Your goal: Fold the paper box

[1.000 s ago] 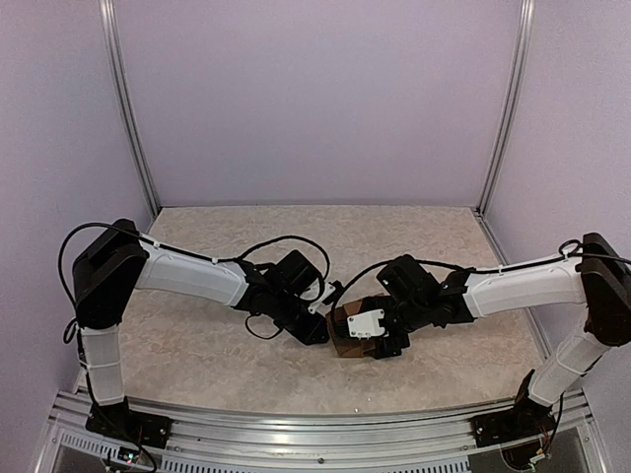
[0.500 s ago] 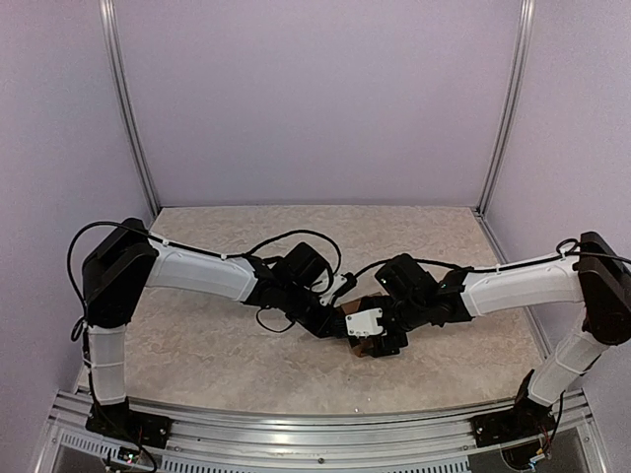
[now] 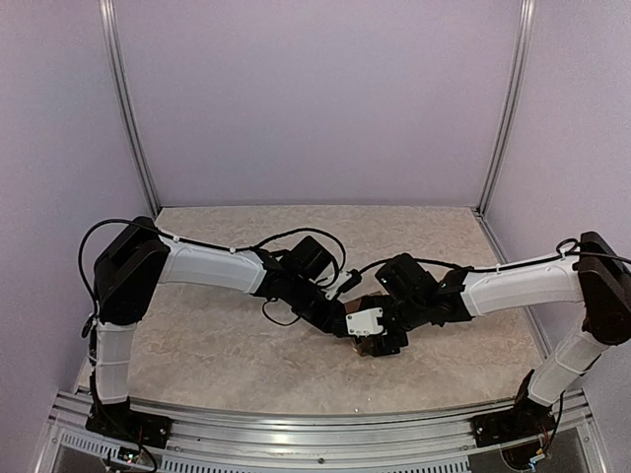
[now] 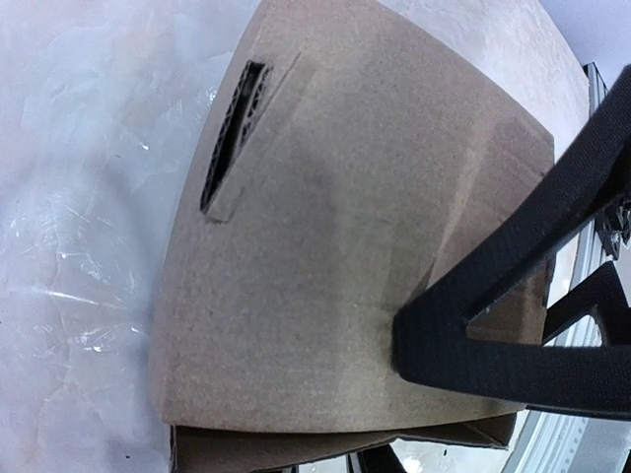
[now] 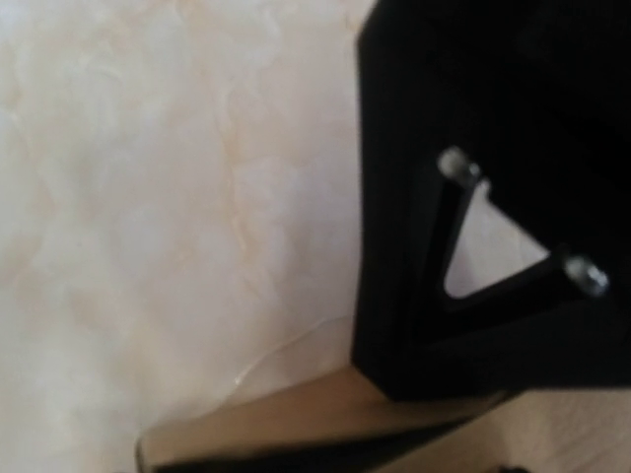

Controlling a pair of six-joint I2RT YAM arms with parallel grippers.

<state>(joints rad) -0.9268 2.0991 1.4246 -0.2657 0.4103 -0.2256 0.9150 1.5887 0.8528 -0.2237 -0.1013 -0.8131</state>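
Both arms meet mid-desk, and the paper box (image 4: 335, 256) sits right between them, slightly toward the near side. From above, the desk (image 3: 414, 236) has open surface behind and to either side. The near rail (image 3: 315, 424) is a little way off from the box. That overhead view hides most of the box under the left gripper (image 3: 342, 315) and the right gripper (image 3: 381, 335). My left wrist camera fills in a broad cardboard panel with a cut slot (image 4: 232, 138), and one black finger (image 4: 513, 266) laid against the panel's right part. I cannot tell if that gripper is clenched. The right wrist camera gives only one finger (image 5: 414, 246) beside a cardboard edge. Its jaws stand wide, but I cannot tell whether they grasp the box.
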